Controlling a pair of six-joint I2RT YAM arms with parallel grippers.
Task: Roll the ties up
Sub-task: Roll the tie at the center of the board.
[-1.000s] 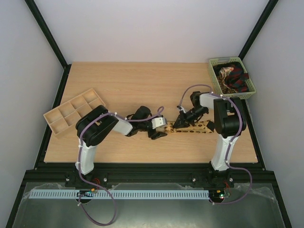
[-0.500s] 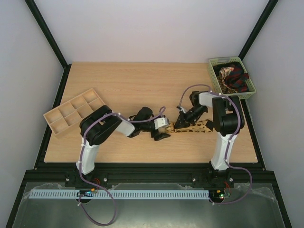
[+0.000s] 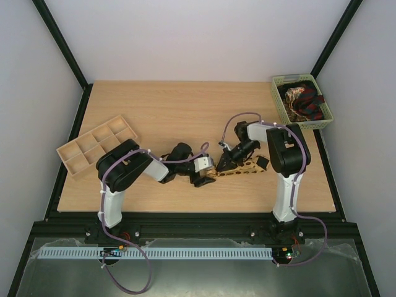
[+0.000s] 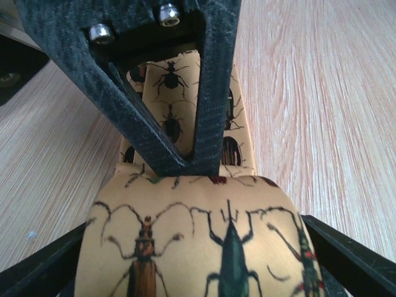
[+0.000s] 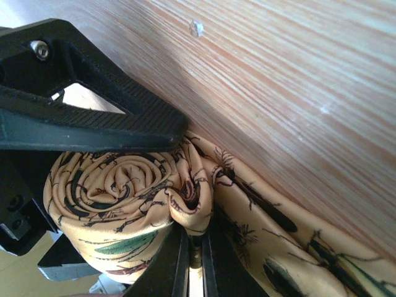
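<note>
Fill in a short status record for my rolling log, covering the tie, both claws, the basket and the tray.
tie: yellow, beetle print; one end wound into a roll, the rest flat on the table
left claw: spread wide, straddling the roll; contact unclear
right claw: shut, pinching a fold at the roll's centre
basket: green, far right corner, holds other ties
tray: tan, compartmented, at the table's left edge

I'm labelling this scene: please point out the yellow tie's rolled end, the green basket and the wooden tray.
yellow tie (image 5: 117,192): right wrist view, centre of the rolled spiral.
green basket (image 3: 279,100): top view, left wall.
wooden tray (image 3: 99,135): top view, bare compartment.
</note>
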